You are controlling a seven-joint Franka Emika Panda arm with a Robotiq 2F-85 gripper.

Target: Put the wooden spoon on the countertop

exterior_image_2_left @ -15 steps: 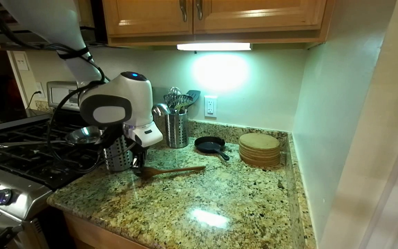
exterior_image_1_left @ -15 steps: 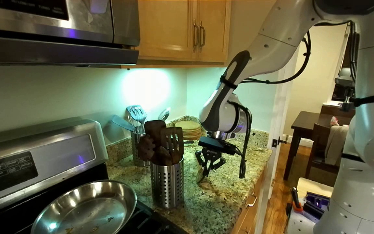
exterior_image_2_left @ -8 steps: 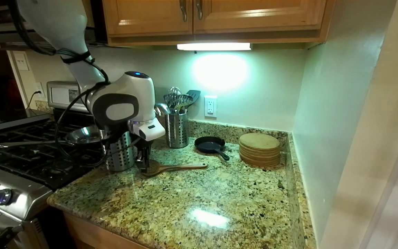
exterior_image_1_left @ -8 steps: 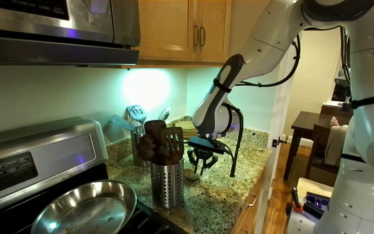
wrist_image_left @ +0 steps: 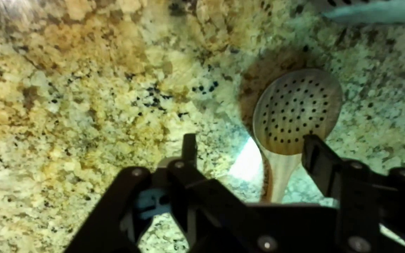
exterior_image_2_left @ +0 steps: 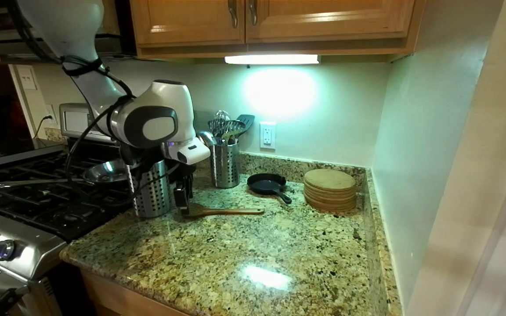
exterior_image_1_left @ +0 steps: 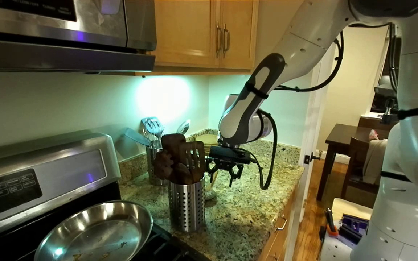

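The wooden spoon [exterior_image_2_left: 234,211] lies on the speckled granite countertop [exterior_image_2_left: 235,259], its pale handle pointing toward the stacked discs in an exterior view. Its round, perforated head [wrist_image_left: 297,109] faces up in the wrist view, and the lower handle is hidden behind the gripper body. My gripper [wrist_image_left: 250,140] is open over the spoon's neck, with its fingertips wide apart. One finger [wrist_image_left: 320,165] overlaps the rim of the head in that view; contact cannot be told. In an exterior view the gripper [exterior_image_1_left: 220,178] hangs just above the spoon's head [exterior_image_1_left: 209,194].
A perforated steel canister [exterior_image_1_left: 187,206] with dark brown utensils stands close beside the gripper. Behind are another utensil canister [exterior_image_2_left: 225,166], a small black skillet [exterior_image_2_left: 265,183] and a stack of tan discs [exterior_image_2_left: 330,193]. A steel pan [exterior_image_1_left: 100,232] sits on the stove.
My gripper's fingers have spread from shut to open, and the gripper has risen slightly. The spoon's head, tilted a second ago, now rests flatter and has shifted a little.
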